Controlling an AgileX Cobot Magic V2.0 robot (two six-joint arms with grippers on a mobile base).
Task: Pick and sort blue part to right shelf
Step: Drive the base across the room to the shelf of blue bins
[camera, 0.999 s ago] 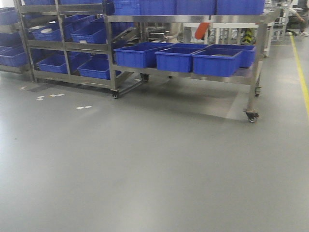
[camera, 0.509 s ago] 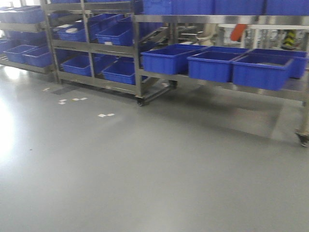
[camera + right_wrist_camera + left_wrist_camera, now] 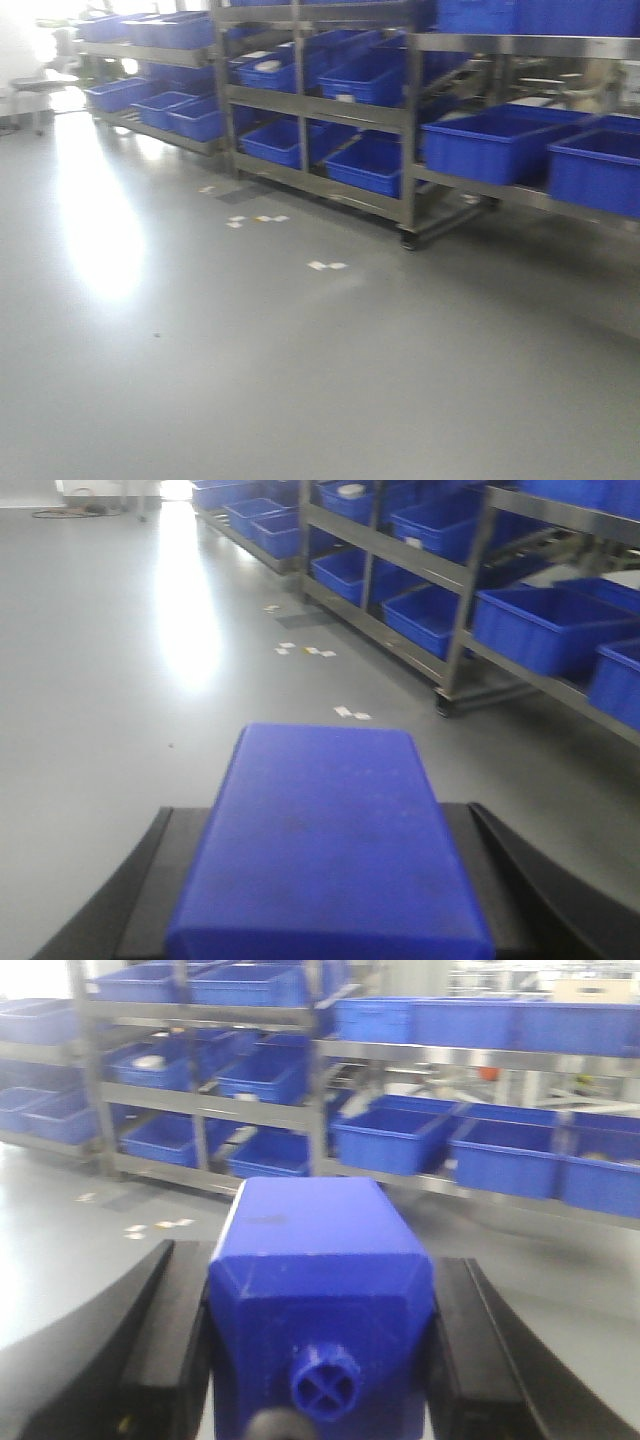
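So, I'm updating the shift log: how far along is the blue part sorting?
Picking looks done: the left end effector is shut on a blue part, the right end effector on another blue part. In hand: carrying them, with the steel rack of blue crates across the floor. Left: reaching the rack and placing both.

On our left gripper (image 3: 315, 1260) we see 2 matte black fingers (image 3: 150, 1350), broad flat slabs with smooth, sloping outer edges. Our right gripper (image 3: 320, 815) shows 2 black fingers (image 3: 140, 900) of the same wedge shape.
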